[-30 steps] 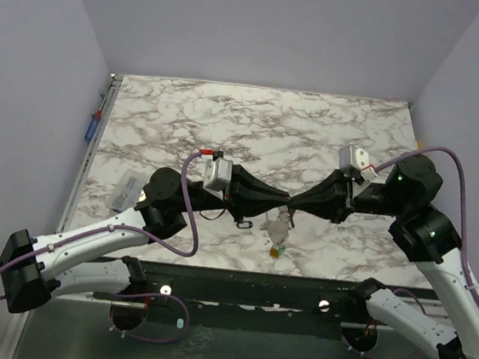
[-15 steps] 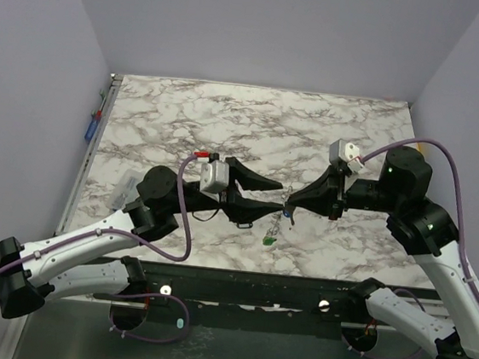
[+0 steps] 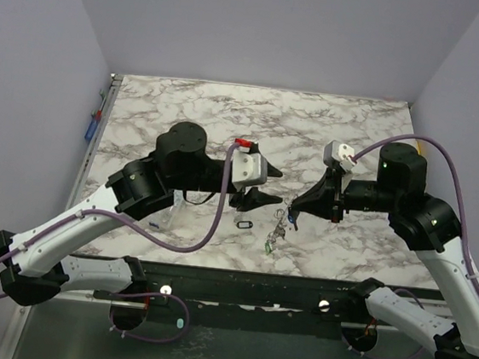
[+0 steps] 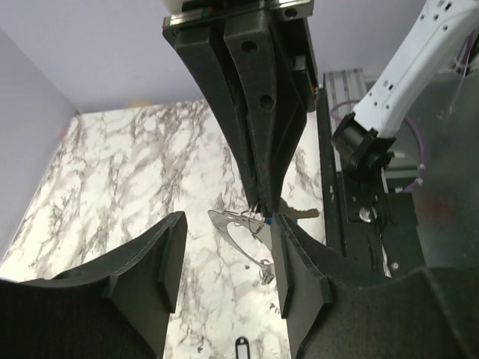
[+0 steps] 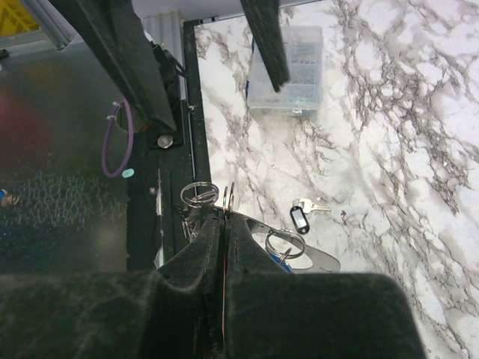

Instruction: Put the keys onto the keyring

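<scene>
My right gripper (image 3: pixel 287 208) is shut on the keyring (image 4: pixel 236 227), a thin silvery loop held above the table. In the right wrist view its closed jaws (image 5: pixel 224 218) pinch the ring's metal band (image 5: pixel 313 258). The keys (image 3: pixel 274 233) dangle below it, a green one lowest; a blue head (image 5: pixel 283 259) shows beside the fingers. My left gripper (image 3: pixel 276 187) stands open just left of the ring, nothing between its fingers (image 4: pixel 298 277). In the left wrist view the right gripper's tips (image 4: pixel 260 209) reach down from the top.
A small black oval tag (image 3: pixel 245 224) with a silver key (image 5: pixel 313 206) lies on the marble below the left gripper. A clear plastic box (image 5: pixel 289 72) sits near the table's left side. The black front rail (image 3: pixel 254 287) runs along the near edge.
The left gripper has opened, let go of the ring and stayed close beside it. The right gripper has kept hold, and the keys now hang free.
</scene>
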Motion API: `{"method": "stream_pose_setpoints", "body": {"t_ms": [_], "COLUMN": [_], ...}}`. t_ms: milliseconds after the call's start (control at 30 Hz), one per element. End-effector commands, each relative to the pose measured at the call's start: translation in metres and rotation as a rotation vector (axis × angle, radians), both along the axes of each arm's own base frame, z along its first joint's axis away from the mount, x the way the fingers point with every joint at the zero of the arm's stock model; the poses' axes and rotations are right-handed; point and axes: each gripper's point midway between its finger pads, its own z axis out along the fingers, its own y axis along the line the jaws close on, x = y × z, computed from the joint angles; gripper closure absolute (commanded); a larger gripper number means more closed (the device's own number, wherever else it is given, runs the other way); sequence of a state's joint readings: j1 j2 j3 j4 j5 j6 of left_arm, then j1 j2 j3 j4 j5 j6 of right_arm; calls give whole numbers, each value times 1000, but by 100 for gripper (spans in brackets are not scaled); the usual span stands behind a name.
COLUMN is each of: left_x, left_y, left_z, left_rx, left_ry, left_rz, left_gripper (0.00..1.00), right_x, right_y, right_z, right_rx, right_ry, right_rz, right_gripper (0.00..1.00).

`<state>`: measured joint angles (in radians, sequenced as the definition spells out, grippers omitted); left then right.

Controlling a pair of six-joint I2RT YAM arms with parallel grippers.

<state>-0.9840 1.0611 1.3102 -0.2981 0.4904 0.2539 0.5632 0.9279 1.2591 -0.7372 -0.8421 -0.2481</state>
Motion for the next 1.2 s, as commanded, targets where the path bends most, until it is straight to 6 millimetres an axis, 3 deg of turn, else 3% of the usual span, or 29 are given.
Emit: {"method": "stream_pose_setpoints", "body": {"t_ms": [0, 200, 533, 867, 1167], "left_x": [-7, -7, -11, -11, -5], "left_y": [0, -11, -23, -35, -41], "left_z": [-43, -48, -55, -59, -65], "left_rx": [263, 393, 441, 408, 406], "left_ry": [55, 105, 151, 170, 161], "left_rz": [-83, -154, -233, -260, -243], "left_gripper": [48, 53, 59, 64, 75], "right_x": [-7, -11, -10, -11, -12], "right_y": [-2, -4, -2, 1, 1], "right_z": [9, 3, -1, -1, 0], "right_rx": [-2, -12, -22, -22, -21], "right_ry": [-8, 9, 4, 5, 3], "right_rz": [8, 2, 0, 11, 17], "right_gripper": [99, 99, 99, 99, 99]}}
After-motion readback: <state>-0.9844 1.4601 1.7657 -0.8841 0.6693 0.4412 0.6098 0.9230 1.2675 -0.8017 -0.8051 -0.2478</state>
